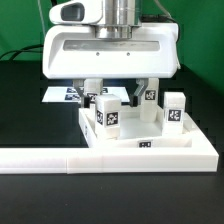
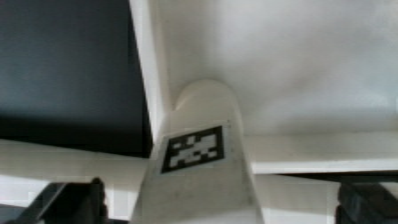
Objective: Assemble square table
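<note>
The square white tabletop [image 1: 150, 138] lies flat behind the low wall, with a tag on its front edge. Four white tagged legs stand upright on it: one near the front [image 1: 107, 113], one at the exterior view's right [image 1: 175, 108], and two partly behind the fingers [image 1: 150, 98]. My gripper [image 1: 120, 95] hangs over the tabletop, open, its fingers [image 1: 93, 90] on either side of the front leg. In the wrist view that leg [image 2: 199, 150] rises between the dark fingertips [image 2: 71, 200] of the gripper [image 2: 217, 205], with a gap on each side, and the tabletop [image 2: 285, 60] lies beyond.
A long low white L-shaped wall [image 1: 60, 158] runs along the front, against the tabletop's edge. The marker board [image 1: 62, 94] lies behind, at the exterior view's left. The table surface [image 1: 25, 110] is black.
</note>
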Available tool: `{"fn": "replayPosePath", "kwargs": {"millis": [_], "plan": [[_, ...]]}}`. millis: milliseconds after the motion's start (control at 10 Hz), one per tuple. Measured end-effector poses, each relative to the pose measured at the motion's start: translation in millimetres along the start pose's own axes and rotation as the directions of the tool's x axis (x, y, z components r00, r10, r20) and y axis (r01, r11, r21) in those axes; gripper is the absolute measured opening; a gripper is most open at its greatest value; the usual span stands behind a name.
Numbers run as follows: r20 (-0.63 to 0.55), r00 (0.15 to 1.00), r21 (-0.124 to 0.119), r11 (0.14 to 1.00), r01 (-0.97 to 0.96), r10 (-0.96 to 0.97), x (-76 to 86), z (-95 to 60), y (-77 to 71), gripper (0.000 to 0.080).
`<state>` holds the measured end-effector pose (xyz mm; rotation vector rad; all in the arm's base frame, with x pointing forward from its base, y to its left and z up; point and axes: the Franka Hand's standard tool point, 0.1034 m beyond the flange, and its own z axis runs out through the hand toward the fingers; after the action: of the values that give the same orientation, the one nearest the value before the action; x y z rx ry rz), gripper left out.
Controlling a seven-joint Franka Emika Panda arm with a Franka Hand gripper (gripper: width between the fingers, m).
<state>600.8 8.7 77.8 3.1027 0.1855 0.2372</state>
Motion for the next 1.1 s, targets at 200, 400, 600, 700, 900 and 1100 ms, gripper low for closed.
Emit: {"fn": "replayPosePath", "kwargs": {"millis": [200, 400, 600, 700, 900, 1100], "plan": [[-0.025, 0.999, -0.011, 1.0, 0.027, -0.027, 0.5, -1.6, 2.3, 0.0649], [-0.024, 0.999, -0.011, 1.0, 0.023, -0.023, 0.2, -1.0, 2.5, 0.0383], [-0.024, 1.0, -0.01, 1.0, -0.007, 0.006, 0.1, -0.8, 2.4, 0.0289], [-0.025, 1.0, -0.01, 1.0, -0.016, 0.015, 0.1, -0.8, 2.3, 0.029], [-0.034, 0.966, 0.005, 0.967, -0.256, 0.256, -0.2, -0.6, 2.7, 0.029], [-0.048, 0.875, 0.029, 0.877, -0.48, 0.481, -2.3, 0.0, 4.3, 0.029]]}}
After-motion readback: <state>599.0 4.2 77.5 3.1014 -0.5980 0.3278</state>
